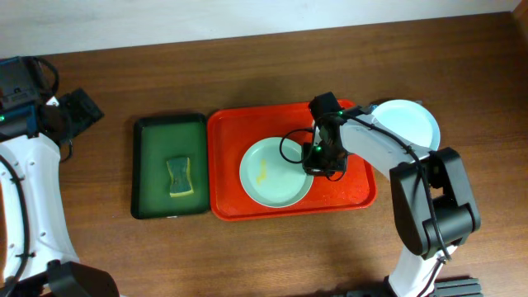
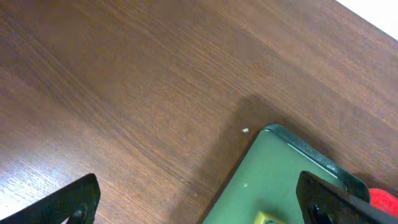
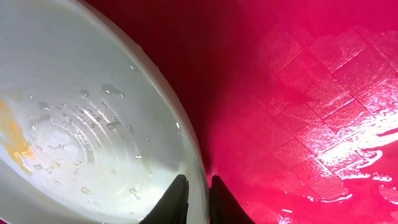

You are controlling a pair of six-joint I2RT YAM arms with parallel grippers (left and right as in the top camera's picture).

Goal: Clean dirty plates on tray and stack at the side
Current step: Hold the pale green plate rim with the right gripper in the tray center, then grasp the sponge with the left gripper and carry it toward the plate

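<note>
The mint plate [image 1: 272, 173] lies face up on the tray [image 1: 224, 198], left of the tray's centre. Being round, it has no long axis. Its yellow smear [image 1: 262, 172] sits just left of the plate's centre. The tray's long axis runs left to right across the table [image 1: 247, 256] in the overhead view.

The right gripper [image 1: 318, 161] is clamped on the plate's right rim. The right arm [image 1: 371, 148] reaches leftward from its base at the lower right, with the wrist pitched down over the tray. Only the right wrist view shows the grip: one fingertip [image 3: 177, 196] is inside the rim and the other outside. It also shows water droplets on the plate and a wet film on the tray floor.

A second plate [image 1: 408, 124] rests on the table just off the tray's right end, partly covered by the arm.

The green tray [image 1: 157, 148] stands just left of the red one and holds a sponge [image 1: 180, 177]. The left gripper [image 2: 196, 202] hangs with its jaws spread wide, holding nothing, above the table near the green tray's corner. The left wrist view shows this best.
</note>
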